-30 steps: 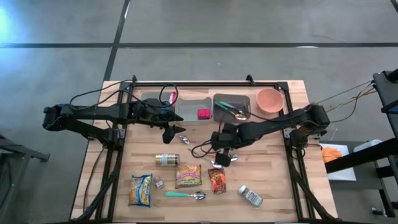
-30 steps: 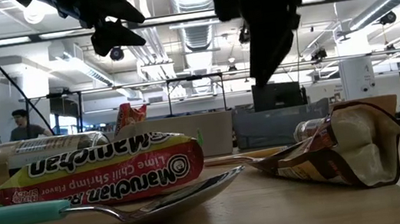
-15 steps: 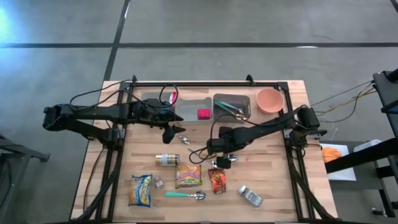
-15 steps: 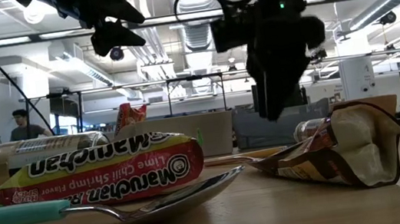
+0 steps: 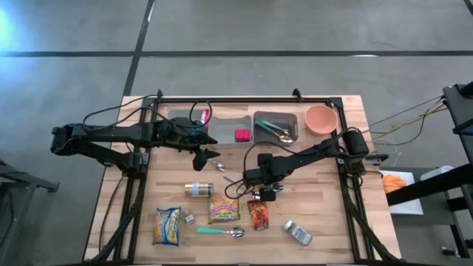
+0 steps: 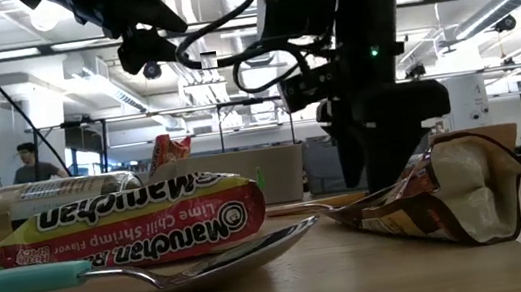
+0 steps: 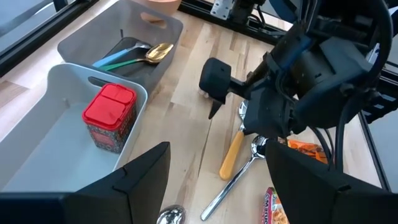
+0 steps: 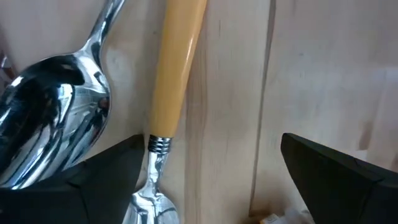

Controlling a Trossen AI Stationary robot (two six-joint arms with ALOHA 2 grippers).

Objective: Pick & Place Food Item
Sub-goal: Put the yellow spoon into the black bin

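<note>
Right end effector (image 5: 260,193) is low over the middle of the tabletop (image 5: 325,222), fingers spread wide, a utensil between them. It straddles a yellow-handled utensil (image 8: 177,68) beside a steel spoon (image 8: 53,127). The orange snack packet (image 5: 257,214), likely the food item, lies just beside it toward the front edge, untouched. Step looks like approach, pre-grasp. Next move is closing around the yellow-handled utensil. Left end effector (image 5: 201,158) waits, parted and empty, near the grey bins (image 5: 222,122) at the back edge.

Right gripper (image 5: 258,185) low at table centre, jaws wide, left gripper (image 5: 201,157) raised, parted
</note>
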